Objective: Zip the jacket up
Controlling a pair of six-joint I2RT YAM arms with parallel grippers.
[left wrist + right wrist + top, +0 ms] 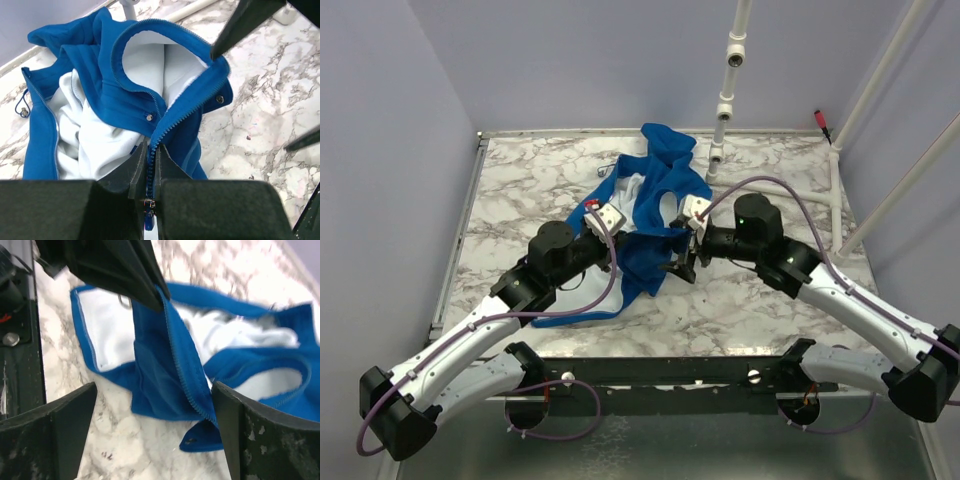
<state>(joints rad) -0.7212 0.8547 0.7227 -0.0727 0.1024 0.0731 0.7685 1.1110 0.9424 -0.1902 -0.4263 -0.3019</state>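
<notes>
The blue jacket [655, 190] lies crumpled on the marble table, open at the top so its pale lining [100, 140] shows. My left gripper [151, 152] is shut on the zipper line, with the small blue slider [148, 207] just behind the fingers, between the jaws. Above that grip runs only one row of zipper teeth [172, 122]; the other lies apart at the jacket's left. My right gripper [155, 407] hangs open over the table with its fingers [65, 412] wide apart. A blue flap with a snap [200, 432] lies beside its right finger, and nothing is pinched. In the top view the right gripper [685, 262] sits at the jacket's right edge.
A white pipe frame [725, 100] rises at the back right of the marble table [520, 180]. A metal rail [460, 230] runs along the left edge. A dark drawstring toggle [21, 111] lies at the jacket's left side.
</notes>
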